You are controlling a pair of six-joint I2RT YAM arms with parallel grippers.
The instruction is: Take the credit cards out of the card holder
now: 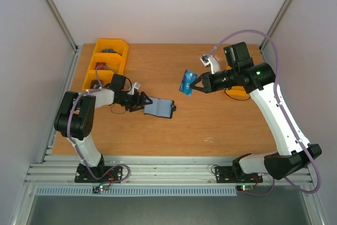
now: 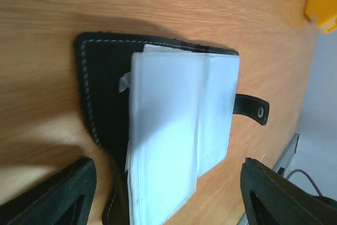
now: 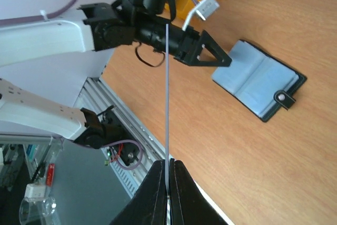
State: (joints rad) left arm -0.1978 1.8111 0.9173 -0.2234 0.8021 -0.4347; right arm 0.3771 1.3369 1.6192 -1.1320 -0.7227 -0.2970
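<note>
The card holder (image 1: 159,107) lies open on the wooden table, black outside with pale blue-grey inner panels (image 2: 179,125) and a snap tab (image 2: 253,108). My left gripper (image 1: 142,102) is at its left edge and stands open; in the left wrist view its fingers (image 2: 52,196) sit wide apart on either side of the holder's near end without touching it. My right gripper (image 1: 194,87) hovers above the table to the right, shut on a blue credit card (image 1: 186,81). The right wrist view shows that card edge-on (image 3: 167,104) rising from the closed jaws.
A row of yellow bins (image 1: 108,61) stands at the back left with small items inside. Another yellow bin (image 1: 237,92) is partly hidden behind the right arm. An aluminium rail (image 1: 168,169) borders the near edge. Grey walls enclose the table.
</note>
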